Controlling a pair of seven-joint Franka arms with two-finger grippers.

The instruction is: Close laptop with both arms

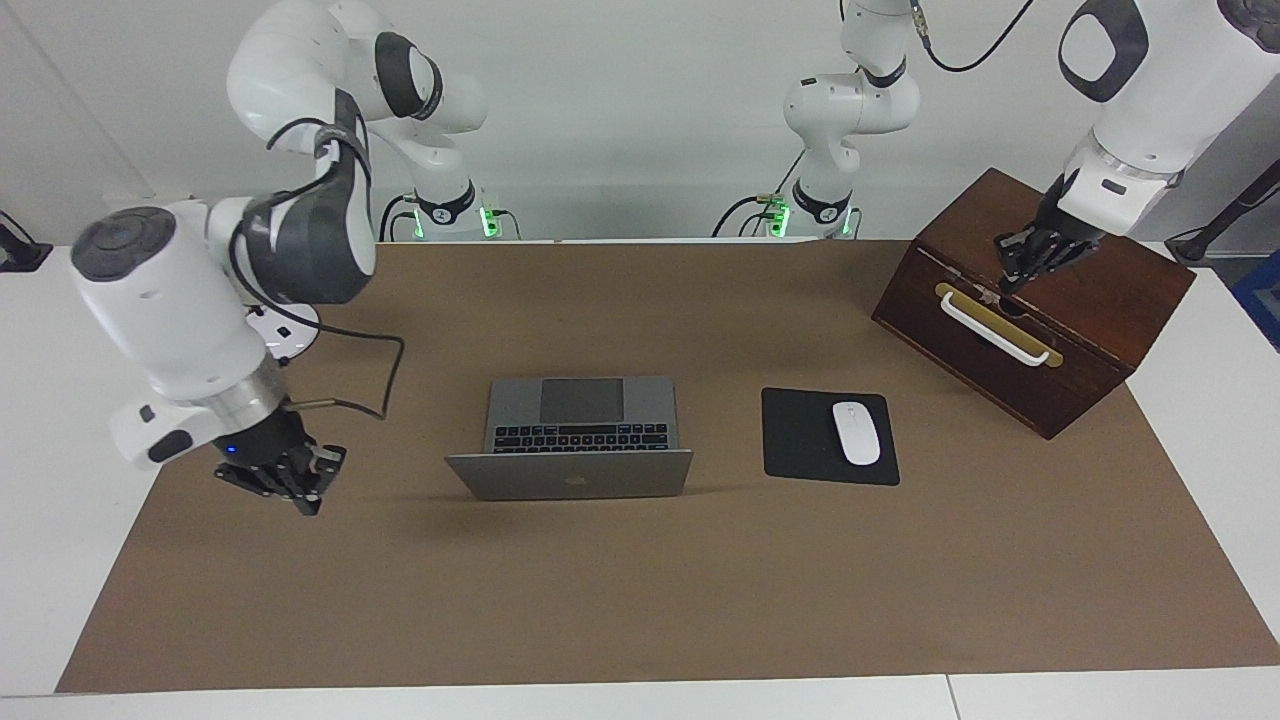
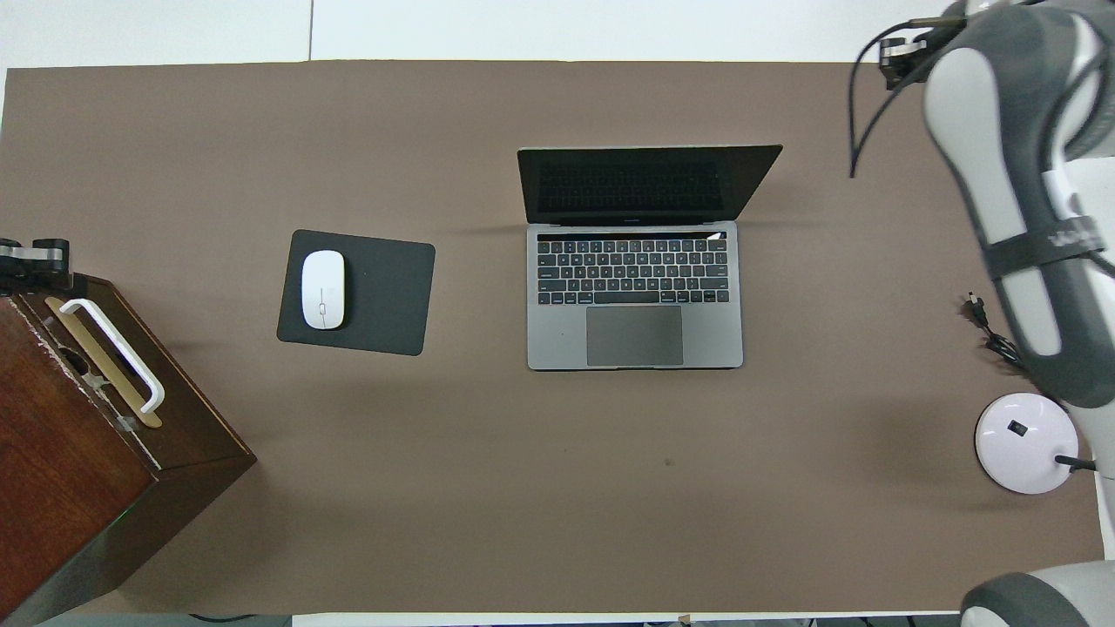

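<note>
One open laptop [image 1: 570, 448] shows black keys, grey trackpad and dark screen; the left gripper [image 1: 1018, 262] and right gripper [image 1: 290, 480] are far apart.

The slim silver-grey laptop [image 1: 585, 440] stands open at the middle of the facing view, its lid upright, with bare brown table mat [image 1: 640, 600] all around it. In that view, the open mat between the laptop and the right gripper [image 1: 300, 490], at lower left, holds nothing. On the laptop's other flank lie a black mouse pad [image 1: 800, 440] and white mouse [image 1: 856, 432]. A dark wooden box [image 1: 1040, 300] fills the upper right, the left gripper [image 1: 1015, 270] over it.
</note>
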